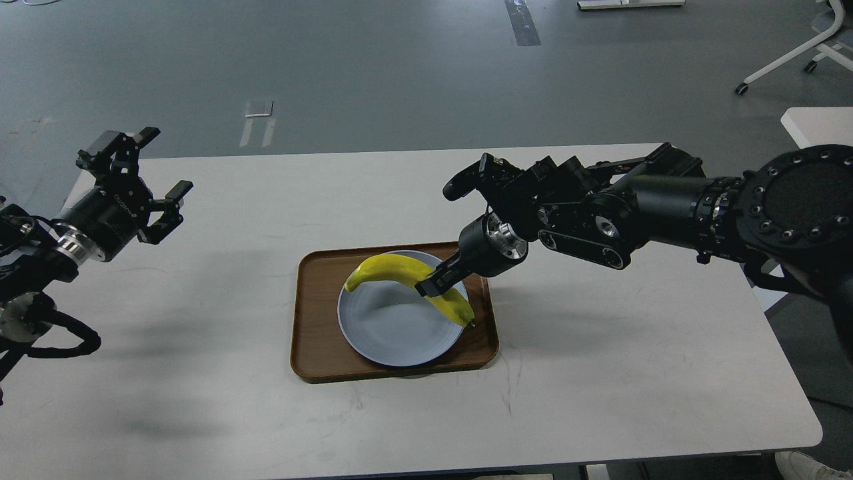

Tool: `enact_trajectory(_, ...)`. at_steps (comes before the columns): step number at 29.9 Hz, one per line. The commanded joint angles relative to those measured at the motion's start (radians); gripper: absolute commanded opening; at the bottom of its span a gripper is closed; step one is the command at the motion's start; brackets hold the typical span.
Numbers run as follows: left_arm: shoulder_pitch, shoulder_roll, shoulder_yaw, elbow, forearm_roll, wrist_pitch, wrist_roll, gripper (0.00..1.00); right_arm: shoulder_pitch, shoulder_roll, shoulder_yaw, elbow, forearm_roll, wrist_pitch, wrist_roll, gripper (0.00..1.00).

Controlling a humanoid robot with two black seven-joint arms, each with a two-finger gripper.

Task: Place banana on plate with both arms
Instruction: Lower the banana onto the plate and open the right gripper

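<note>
The yellow banana (393, 273) curves over the far half of the pale blue-grey plate (390, 327), its dark tip at the plate's right rim. My right gripper (432, 283) is shut on the banana near its middle and holds it low over the plate; I cannot tell whether the banana touches the plate. My left gripper (146, 180) is open and empty at the table's far left, well away from the plate.
The plate sits on a brown wooden tray (313, 333) in the middle of the white table (633, 373). A white side table (810, 123) and a chair base (800, 53) stand at the far right, off the table.
</note>
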Motion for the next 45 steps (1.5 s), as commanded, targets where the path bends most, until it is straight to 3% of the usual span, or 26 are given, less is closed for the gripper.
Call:
enact_trajectory(1, 0.0, 0.001, 0.0, 0.0, 0.0, 0.0, 0.0, 0.98, -0.016, 0.0, 0.0, -0.038, 0.007, 0.0, 0.0, 0.06)
enact_trajectory(11, 0.0, 0.001, 0.0, 0.0, 0.0, 0.0, 0.0, 0.98, -0.018, 0.0, 0.0, -0.032, 0.086, 0.002, 0.0, 0.18)
enact_trajectory(23, 0.0, 0.002, 0.0, 0.0, 0.0, 0.0, 0.0, 0.98, -0.031, 0.0, 0.002, -0.031, 0.14, 0.043, 0.0, 0.21)
enact_trajectory(27, 0.0, 0.002, 0.0, 0.0, -0.001, 0.0, 0.0, 0.98, -0.04, 0.0, 0.002, -0.034, 0.14, 0.043, 0.0, 0.37)
enact_trajectory(28, 0.0, 0.002, 0.0, 0.0, -0.002, 0.0, 0.0, 0.98, -0.045, 0.0, 0.002, -0.035, 0.142, 0.041, 0.0, 0.46)
enact_trajectory(29, 0.0, 0.002, 0.0, 0.0, -0.002, 0.0, 0.0, 0.98, -0.045, 0.0, 0.002, -0.035, 0.142, 0.041, 0.0, 0.46)
enact_trajectory(30, 0.0, 0.004, 0.0, 0.0, -0.002, 0.0, 0.0, 0.98, -0.047, 0.0, 0.0, -0.037, 0.143, 0.041, 0.0, 0.54)
enact_trajectory(35, 0.0, 0.009, 0.0, 0.0, -0.002, 0.0, 0.0, 0.98, -0.045, 0.0, 0.002, -0.037, 0.201, 0.041, 0.0, 0.78)
enact_trajectory(39, -0.002, 0.009, -0.002, 0.0, -0.002, 0.0, 0.0, 0.98, -0.044, 0.0, 0.009, -0.046, 0.22, 0.041, 0.0, 0.9)
enact_trajectory(45, -0.002, 0.009, -0.002, 0.0, -0.002, 0.0, 0.0, 0.98, -0.008, 0.0, 0.109, -0.048, 0.279, 0.038, 0.0, 0.95)
